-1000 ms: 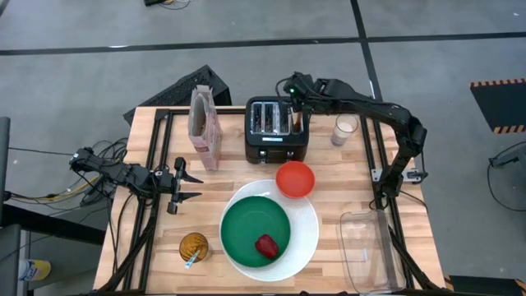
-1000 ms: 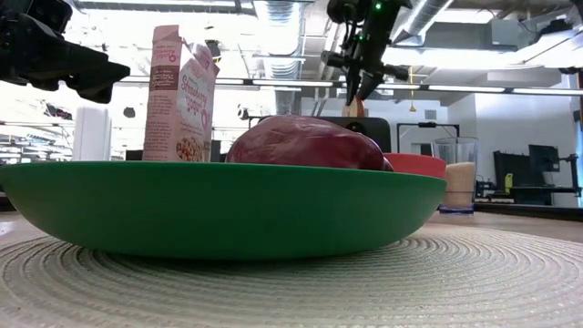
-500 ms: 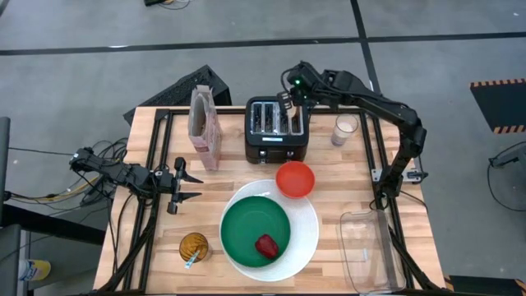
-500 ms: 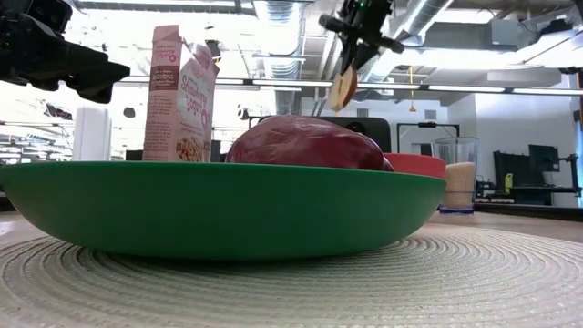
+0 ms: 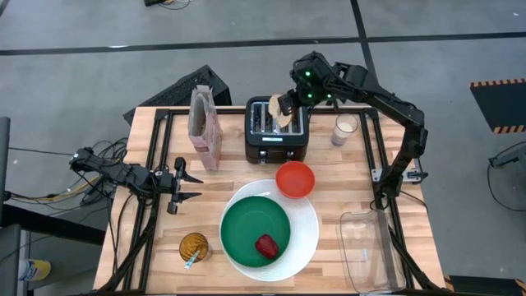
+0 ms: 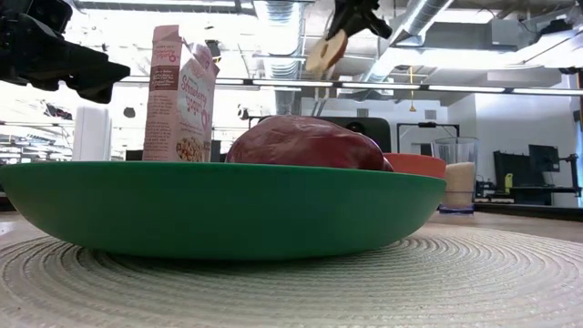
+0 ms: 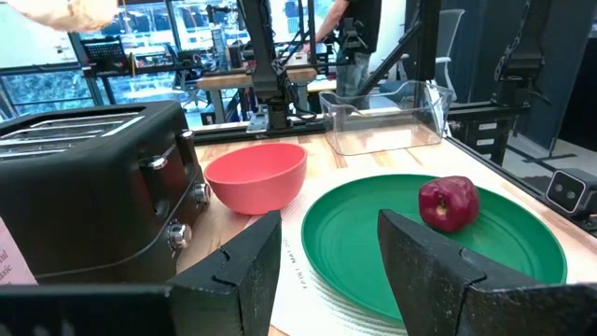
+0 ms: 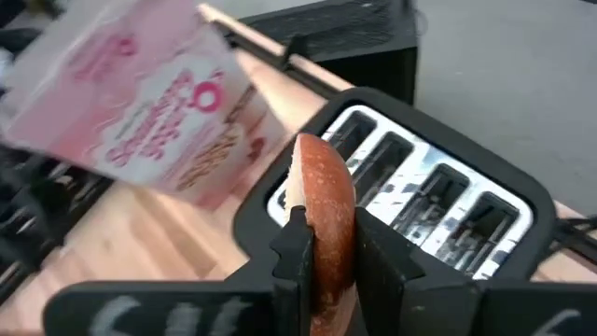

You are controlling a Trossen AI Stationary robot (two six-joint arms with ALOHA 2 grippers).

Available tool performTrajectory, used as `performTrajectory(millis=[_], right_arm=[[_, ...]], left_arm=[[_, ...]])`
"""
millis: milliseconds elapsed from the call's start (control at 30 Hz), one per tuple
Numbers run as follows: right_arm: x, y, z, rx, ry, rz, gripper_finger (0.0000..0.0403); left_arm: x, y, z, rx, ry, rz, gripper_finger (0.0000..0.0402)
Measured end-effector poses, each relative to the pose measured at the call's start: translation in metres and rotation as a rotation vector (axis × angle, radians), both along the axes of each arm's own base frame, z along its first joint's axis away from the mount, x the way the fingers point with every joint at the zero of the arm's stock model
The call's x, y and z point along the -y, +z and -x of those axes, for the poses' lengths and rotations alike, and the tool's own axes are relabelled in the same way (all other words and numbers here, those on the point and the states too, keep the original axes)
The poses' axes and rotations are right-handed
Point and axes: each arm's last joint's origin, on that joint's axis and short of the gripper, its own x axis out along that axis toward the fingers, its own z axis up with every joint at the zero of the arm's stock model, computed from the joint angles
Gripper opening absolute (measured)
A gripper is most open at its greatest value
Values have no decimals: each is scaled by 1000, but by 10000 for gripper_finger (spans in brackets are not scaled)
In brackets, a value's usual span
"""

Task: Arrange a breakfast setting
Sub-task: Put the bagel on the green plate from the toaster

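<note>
Right end effector [image 8: 326,245] clamps bagel half [image 8: 325,201] above toaster [image 8: 438,201]; cereal box [image 6: 179,91] lettering partly readable.

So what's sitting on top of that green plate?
Only a small red fruit lies on the green plate, toward one edge. The green plate itself rests on a larger white placemat, covering most of it, so whatever is beneath the green plate cannot be seen.

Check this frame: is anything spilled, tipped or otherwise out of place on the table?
Nothing stands out. The cereal box stands upright beside the toaster, the red fruit lies on the green plate, and the right gripper holds the bagel half above the toaster. The left gripper waits open at the table's left.
</note>
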Motion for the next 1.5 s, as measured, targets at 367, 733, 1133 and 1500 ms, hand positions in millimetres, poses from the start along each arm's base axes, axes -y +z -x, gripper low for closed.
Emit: performTrajectory(millis=[367, 733, 1133, 1500], right_arm=[[-36, 28, 23, 84, 240, 22, 82], [-79, 62, 86, 134, 439, 80, 82], [-109, 87, 163, 209, 538, 196, 82], [-116, 69, 195, 216, 551, 226, 82]], left_arm=[[0, 0, 0, 0, 0, 0, 171], [0, 0, 0, 0, 0, 0, 171], [0, 0, 0, 0, 0, 0, 171], [0, 0, 0, 0, 0, 0, 171]])
